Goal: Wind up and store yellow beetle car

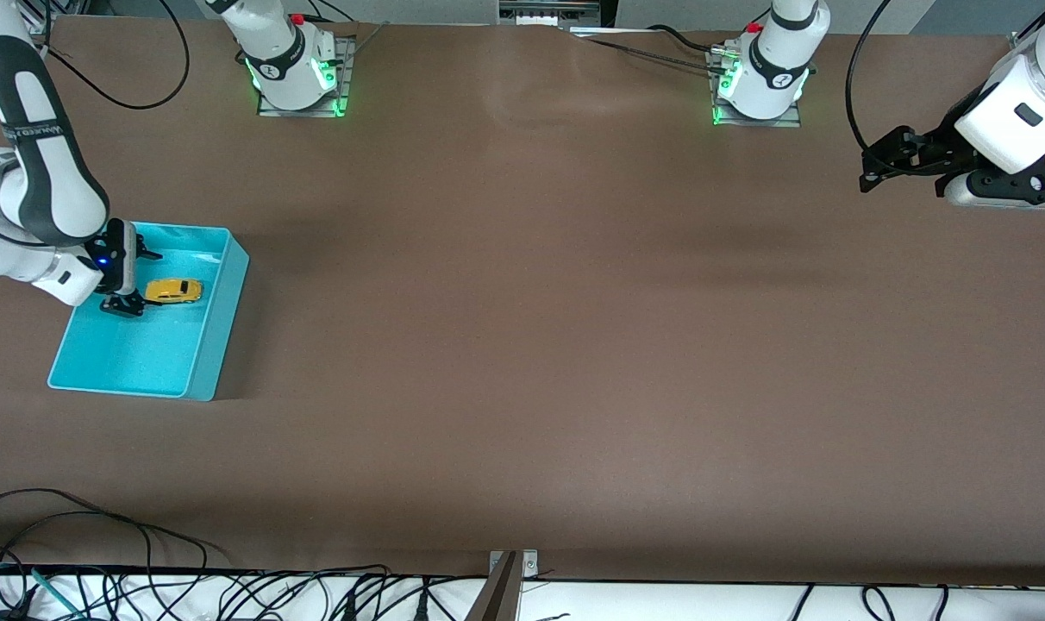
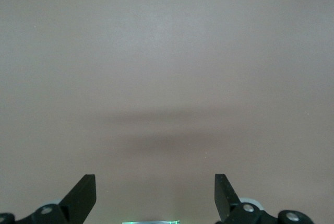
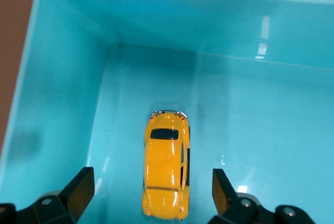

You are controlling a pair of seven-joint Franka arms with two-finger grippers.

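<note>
The yellow beetle car [image 1: 174, 291] lies on the floor of the turquoise bin [image 1: 208, 345], at the right arm's end of the table. In the right wrist view the car [image 3: 166, 164] shows between my right gripper's two open fingers, which are above it. My right gripper [image 1: 133, 278] is above the bin, open, over the car. My left gripper [image 1: 870, 172] is open and empty, held above bare table at the left arm's end; its wrist view shows only brown table between its fingers [image 2: 83, 192].
The bin's walls [image 3: 62, 78] stand below my right gripper. Cables [image 1: 100, 535] lie along the table edge nearest the front camera. The two arm bases [image 1: 298, 78] stand at the table edge farthest from the camera.
</note>
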